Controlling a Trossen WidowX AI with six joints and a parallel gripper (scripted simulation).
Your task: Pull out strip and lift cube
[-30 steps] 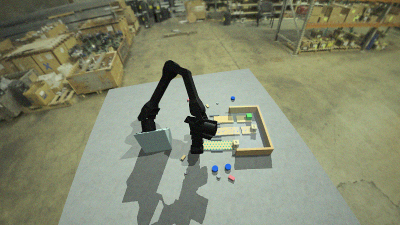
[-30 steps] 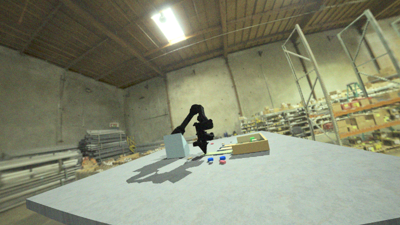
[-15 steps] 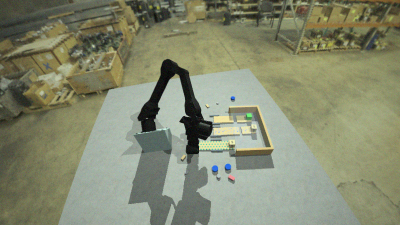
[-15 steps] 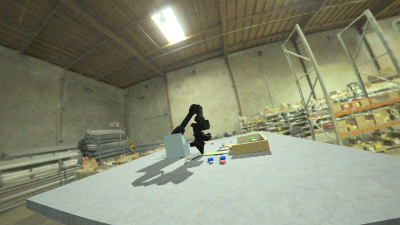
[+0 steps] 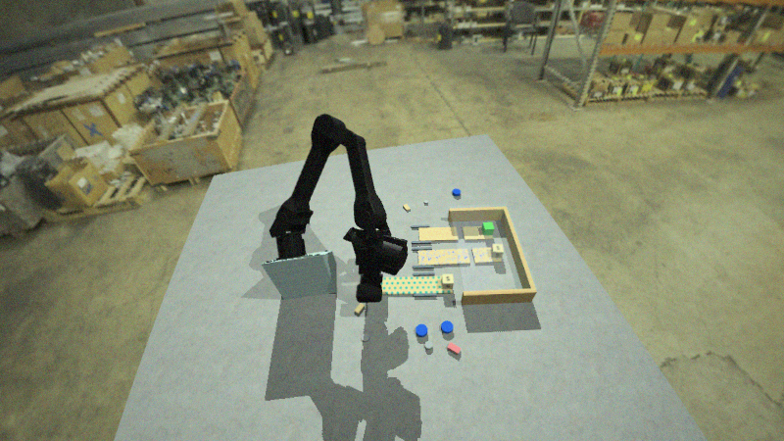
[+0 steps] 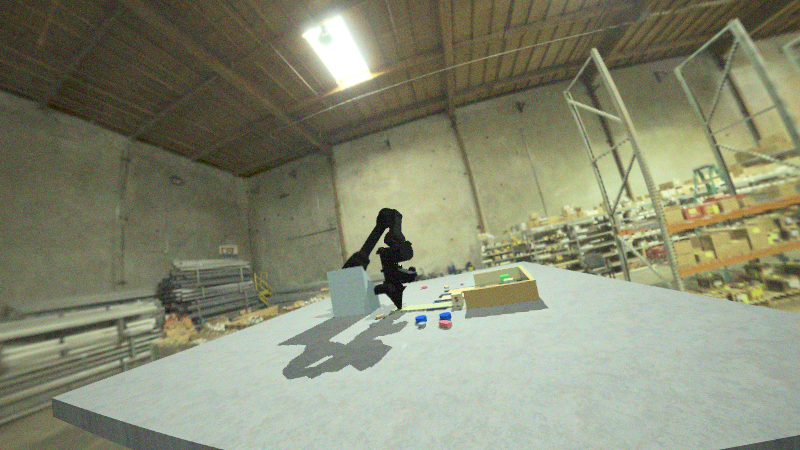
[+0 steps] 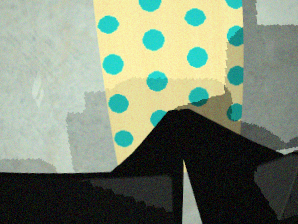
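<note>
The strip with turquoise dots [image 5: 414,285] [image 6: 427,307] [image 7: 153,60] shows no gap and lies outside the wooden frame. A pale cube with a dark mark [image 5: 447,281] [image 6: 457,301] stands on its end nearest the frame. My gripper [image 5: 369,297] [image 6: 399,307] [image 7: 178,120] is shut with nothing between the fingers, its tips down at the strip's other end. The blue-dotted strip [image 5: 441,256] is separated by a gap from a short piece [image 5: 483,255] with another marked cube [image 5: 497,250]. The plain strip [image 5: 437,233] also has a gap, with a green cube [image 5: 487,227] on the far piece.
The wooden frame [image 5: 496,296] [image 6: 497,297] has an open side towards the arm. Grey rails [image 5: 422,268] flank the strips. A light blue block [image 5: 303,278] [image 6: 350,293] stands near the arm's base. Blue discs [image 5: 421,329] [image 5: 447,326], a red block [image 5: 454,348] and a tan block [image 5: 359,309] lie nearby.
</note>
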